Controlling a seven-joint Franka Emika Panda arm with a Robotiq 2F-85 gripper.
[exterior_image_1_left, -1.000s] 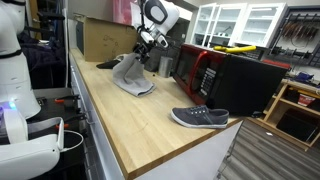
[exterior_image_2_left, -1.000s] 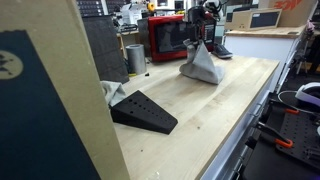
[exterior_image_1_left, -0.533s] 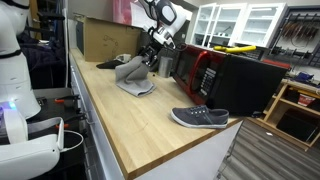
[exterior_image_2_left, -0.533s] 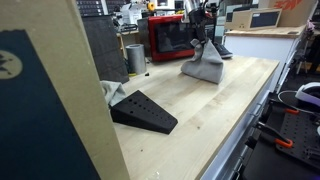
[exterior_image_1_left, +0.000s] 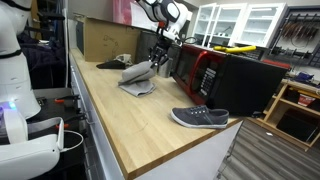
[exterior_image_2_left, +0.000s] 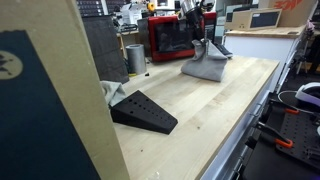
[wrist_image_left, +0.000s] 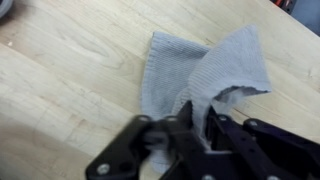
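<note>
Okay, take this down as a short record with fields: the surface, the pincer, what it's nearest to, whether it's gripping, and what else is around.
surface: wooden workbench
tool: pincer, pointing down, low over the bench
nearest thing: grey cloth, crumpled on the bench, one fold rising to the pincer's fingers in the wrist view
grip: cannot tell whether the jaws clamp the fold
beside the cloth: red microwave
apart from the cloth: grey shoe, black wedge, cardboard box
</note>
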